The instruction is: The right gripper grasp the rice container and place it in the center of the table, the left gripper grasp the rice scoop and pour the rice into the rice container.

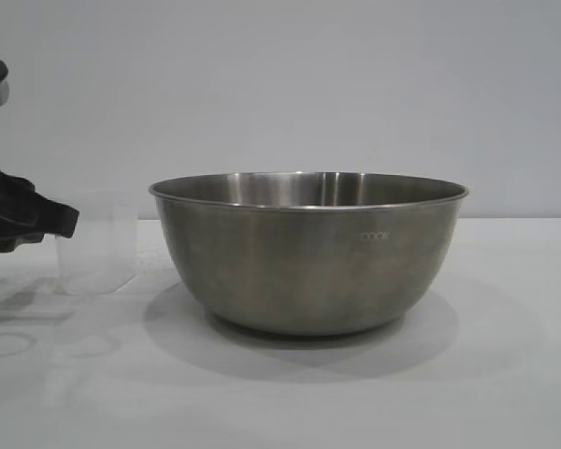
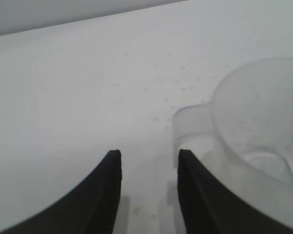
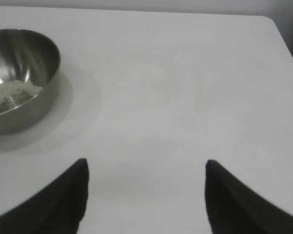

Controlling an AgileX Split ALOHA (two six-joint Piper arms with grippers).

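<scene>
The rice container (image 1: pixel 309 253), a wide steel bowl, stands in the middle of the white table (image 1: pixel 505 374). In the right wrist view the rice (image 3: pixel 12 95) lies as a pale heap inside the rice container (image 3: pixel 19 78). The rice scoop (image 1: pixel 98 248), a frosted plastic cup, stands upright on the table left of the bowl. My left gripper (image 1: pixel 67 223) is just to the left of it. In the left wrist view the left gripper (image 2: pixel 149 153) is open with only table between its fingers, and the rice scoop (image 2: pixel 254 131) sits beside one finger with its handle near that fingertip. My right gripper (image 3: pixel 146 163) is open over bare table, well away from the bowl.
A pale wall rises behind the table. The table's far edge and rounded corner (image 3: pixel 268 22) show in the right wrist view. A few stray specks lie on the table near the scoop (image 2: pixel 185 83).
</scene>
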